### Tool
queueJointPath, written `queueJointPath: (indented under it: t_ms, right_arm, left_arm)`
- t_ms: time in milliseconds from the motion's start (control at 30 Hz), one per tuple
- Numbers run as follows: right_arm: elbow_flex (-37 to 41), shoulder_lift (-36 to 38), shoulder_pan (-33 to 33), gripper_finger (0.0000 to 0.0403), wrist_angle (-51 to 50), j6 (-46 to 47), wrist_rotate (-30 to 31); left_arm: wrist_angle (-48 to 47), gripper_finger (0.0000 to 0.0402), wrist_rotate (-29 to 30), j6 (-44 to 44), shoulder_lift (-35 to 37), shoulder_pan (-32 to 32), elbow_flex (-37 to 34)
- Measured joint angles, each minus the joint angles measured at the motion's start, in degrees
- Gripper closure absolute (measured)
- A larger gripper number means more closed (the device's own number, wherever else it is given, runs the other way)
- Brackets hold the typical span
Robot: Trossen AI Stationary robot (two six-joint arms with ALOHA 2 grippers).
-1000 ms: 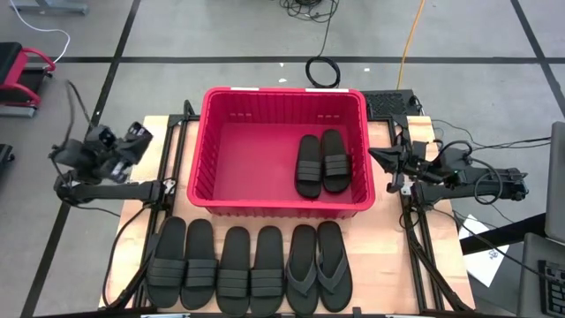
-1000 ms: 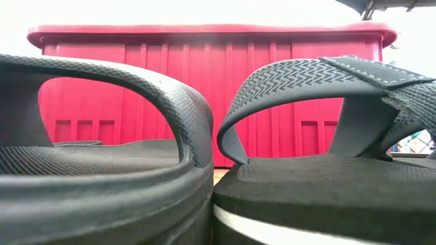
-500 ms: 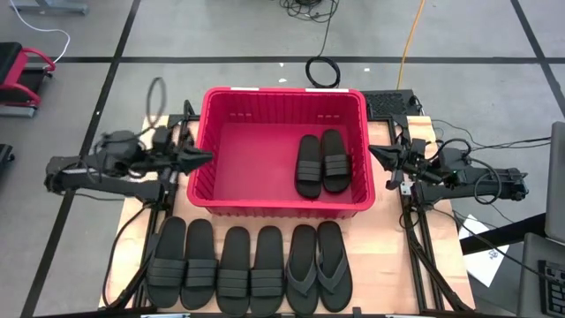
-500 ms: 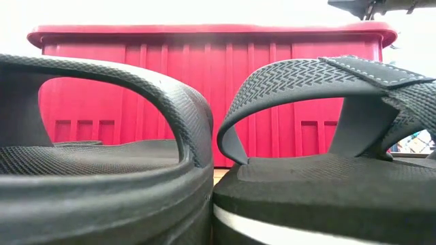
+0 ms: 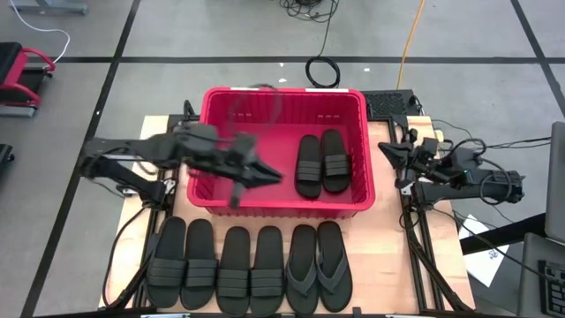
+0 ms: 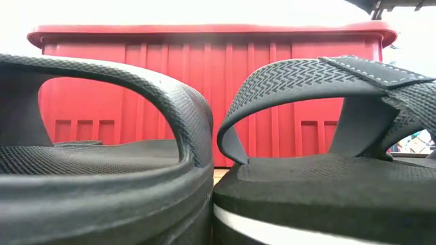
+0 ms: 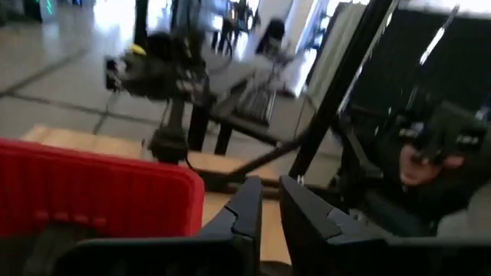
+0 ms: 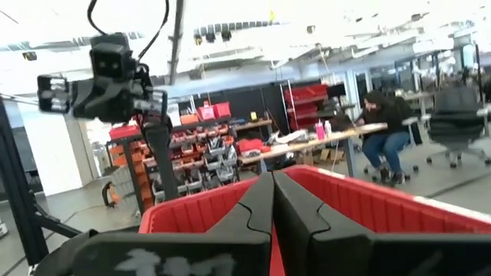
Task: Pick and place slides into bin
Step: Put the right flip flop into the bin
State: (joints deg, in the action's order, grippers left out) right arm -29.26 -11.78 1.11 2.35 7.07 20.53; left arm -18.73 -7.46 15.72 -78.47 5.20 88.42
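Observation:
The red bin [image 5: 212,132] stands at the table's far middle with two black band-strap slides [image 5: 320,163] lying flat side by side in its right half. Several more black slides [image 5: 250,269] lie in a row on the table in front of the bin, the two rightmost [image 5: 318,267] thong-style. The low view shows two of them close up [image 6: 306,102] before the bin's wall [image 6: 211,88]. My left gripper [image 5: 269,174] hovers over the bin's near half, blurred and empty, its fingers [image 7: 253,207] a narrow gap apart. My right gripper [image 5: 386,148] is shut and empty beside the bin's right wall.
The bin's left half is bare. Metal frame rails [image 5: 415,238] run along both table sides, and cables hang by the right arm [image 5: 468,181]. The room beyond holds shelves and a seated person [image 8: 387,123].
My left gripper has swung quickly from the table's left edge toward the right, crossing the bin's left wall until it is over the bin's near half. My right gripper has drawn back a little toward the table's right edge. The slides have not moved.

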Motion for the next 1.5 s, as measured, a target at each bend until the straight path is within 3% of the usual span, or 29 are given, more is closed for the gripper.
queueJointPath:
  t_ms: [133, 300, 500, 667, 1033, 1167, 1367, 1500]
  right_arm:
    - [0.00, 4.35, 0.01, 0.0403, -1.95, -2.11, -1.84]
    - [-0.02, 9.88, -0.01, 0.0403, -8.32, -0.05, -2.65]
    - [-0.07, 11.54, -0.01, 0.0403, -17.28, 4.91, -4.43]
    - [-0.07, 10.50, 0.01, 0.0403, -20.68, 7.65, -5.75]
    - [-0.11, 10.55, 0.01, 0.0403, -20.65, 9.42, -5.53]
    - [-0.11, 10.55, 0.01, 0.0403, -20.70, 9.42, -5.68]
    - [-0.11, 10.55, 0.01, 0.0403, -20.68, 10.28, -5.85]
    - [-0.11, 10.55, -0.01, 0.0403, -20.71, 10.42, -8.97]
  left_arm:
    - [-0.69, 0.0318, 0.00, -2.20, -9.08, 2.66, 7.26]
    - [-3.08, 0.0259, -0.04, -3.07, -17.27, 6.43, 11.41]
    - [-6.89, 0.0186, 0.32, -1.73, -20.48, 9.05, 12.29]
    - [-6.73, 0.0148, 0.52, -3.41, -21.97, 10.91, 12.28]
    - [-6.03, 0.0150, 0.73, -8.19, -31.52, 15.39, 12.28]
    - [-1.11, 0.0155, 3.06, -8.33, -36.03, 16.17, 12.17]
    - [10.49, 0.0149, 3.48, -8.34, -38.41, 13.66, 12.17]
    - [9.17, 0.0153, 3.78, -8.15, -38.78, 11.70, 12.20]
